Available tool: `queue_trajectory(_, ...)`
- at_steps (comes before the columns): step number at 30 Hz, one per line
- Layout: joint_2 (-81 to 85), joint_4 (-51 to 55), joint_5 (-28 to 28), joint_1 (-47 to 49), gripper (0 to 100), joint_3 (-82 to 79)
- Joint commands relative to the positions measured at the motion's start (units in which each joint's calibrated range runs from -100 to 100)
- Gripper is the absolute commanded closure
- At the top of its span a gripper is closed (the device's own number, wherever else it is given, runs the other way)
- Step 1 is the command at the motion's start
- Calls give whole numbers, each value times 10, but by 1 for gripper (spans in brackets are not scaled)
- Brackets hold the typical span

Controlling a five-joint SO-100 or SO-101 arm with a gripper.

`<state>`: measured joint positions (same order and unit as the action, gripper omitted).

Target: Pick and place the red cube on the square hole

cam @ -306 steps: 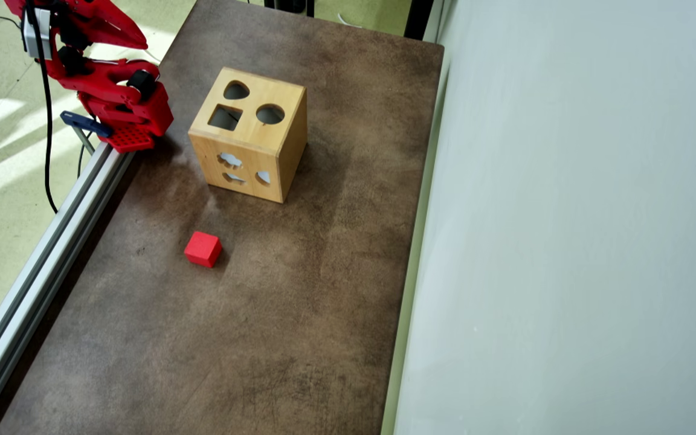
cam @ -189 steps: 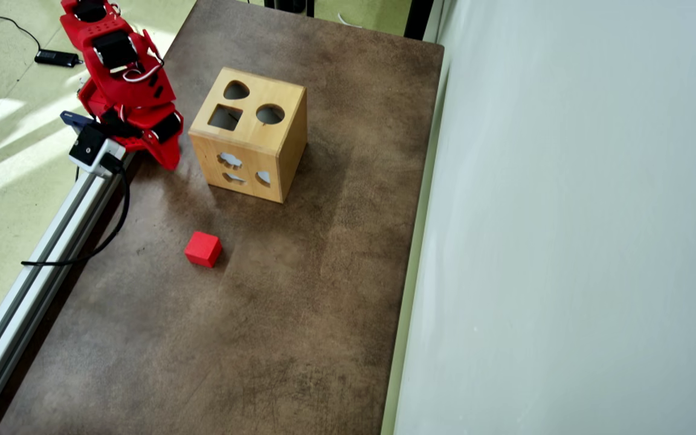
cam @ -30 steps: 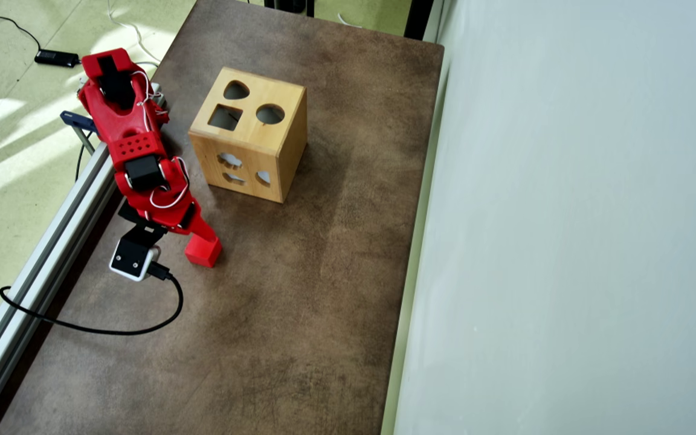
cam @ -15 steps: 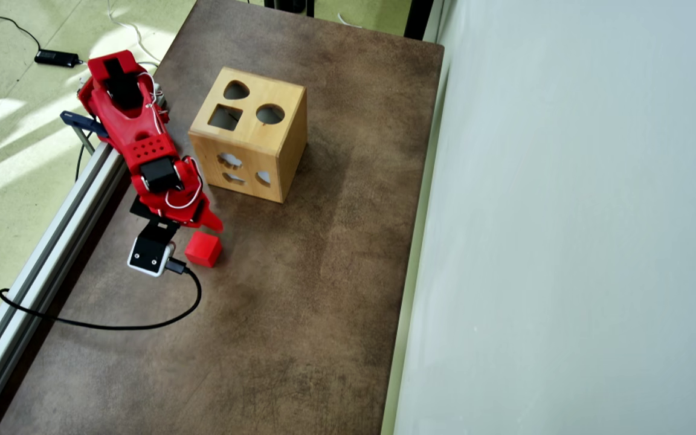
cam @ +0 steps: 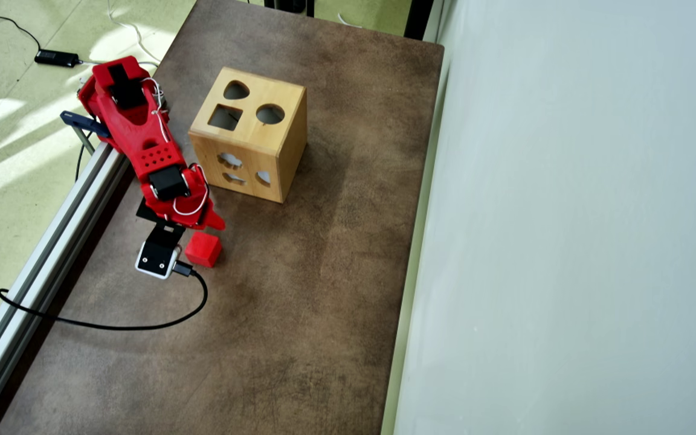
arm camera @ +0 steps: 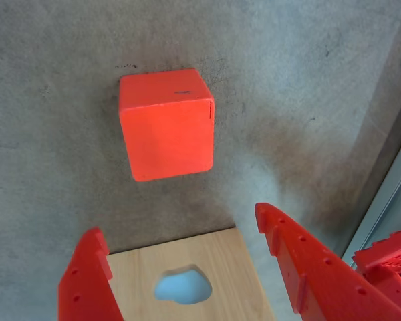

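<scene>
The red cube (arm camera: 166, 124) lies on the brown table, in the upper middle of the wrist view. It also shows in the overhead view (cam: 203, 249), left of the table's middle. My red gripper (arm camera: 177, 221) is open and empty, its two fingers at the bottom of the wrist view, with the cube beyond the fingertips and apart from them. In the overhead view the gripper (cam: 206, 228) hovers right next to the cube. The wooden shape box (cam: 275, 136) stands at the back, with the square hole (cam: 225, 117) in its top face. One face of the box (arm camera: 220, 257) shows between the fingers.
An aluminium rail (cam: 52, 241) runs along the table's left edge. A black cable (cam: 112, 326) loops from the wrist camera across the table front left. A white wall (cam: 565, 241) bounds the right side. The box top also has a heart hole and a round hole.
</scene>
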<state>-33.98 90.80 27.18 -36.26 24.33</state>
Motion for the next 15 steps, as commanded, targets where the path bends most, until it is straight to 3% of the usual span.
queue_trajectory(1,4,-23,2,-3,65,16)
queue_trajectory(15,-46,-43,2,-3,65,23)
